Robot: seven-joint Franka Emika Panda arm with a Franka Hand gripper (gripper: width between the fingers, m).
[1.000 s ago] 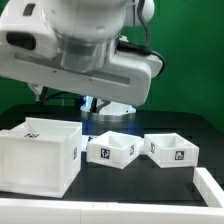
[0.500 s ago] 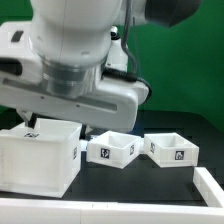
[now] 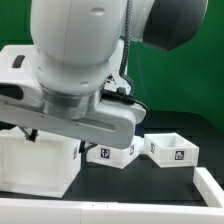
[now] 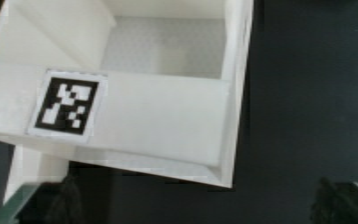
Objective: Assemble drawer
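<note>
In the exterior view the arm fills most of the frame, bent low over the drawer's housing, which stands on the dark table at the exterior view's left with its open side up; the claw's dark fingers show below the arm's bulk. Two shallow trays sit in a row toward the exterior view's right, the middle tray just beside the housing and the far tray just beyond it, both open side up, probably laid out for an easy reach. In the wrist view the housing lies close below, its square tag on a flat wall, and the gripper is spread wide, dark fingertips empty, seemingly lining up on a wall
</note>
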